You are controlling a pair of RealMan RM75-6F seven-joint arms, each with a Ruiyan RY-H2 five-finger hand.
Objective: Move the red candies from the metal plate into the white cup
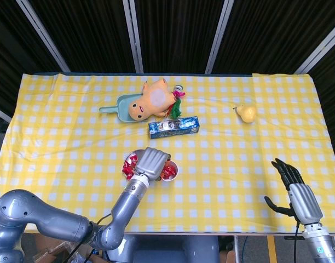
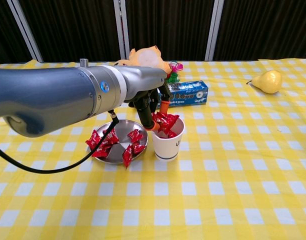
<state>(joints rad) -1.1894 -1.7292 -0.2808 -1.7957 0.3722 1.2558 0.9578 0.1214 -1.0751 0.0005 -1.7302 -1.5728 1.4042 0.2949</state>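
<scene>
My left hand (image 2: 149,102) hovers over the white cup (image 2: 168,145) and pinches a clump of red candies (image 2: 166,123) that sits at the cup's mouth, touching the rim. From the head view the left hand (image 1: 152,163) covers only the left part of the cup (image 1: 173,170). Just left of the cup stands the metal plate (image 2: 118,131) with several red candies (image 2: 104,141) on it, some hanging over its edge. My right hand (image 1: 291,184) is open, fingers spread, empty, near the table's front right corner.
A blue box (image 2: 188,93) lies right behind the cup. Behind that are an orange plush toy (image 1: 154,99), a teal scoop (image 1: 119,107) and a small flower. A yellow pear (image 2: 267,81) stands at the far right. The cloth is yellow checked.
</scene>
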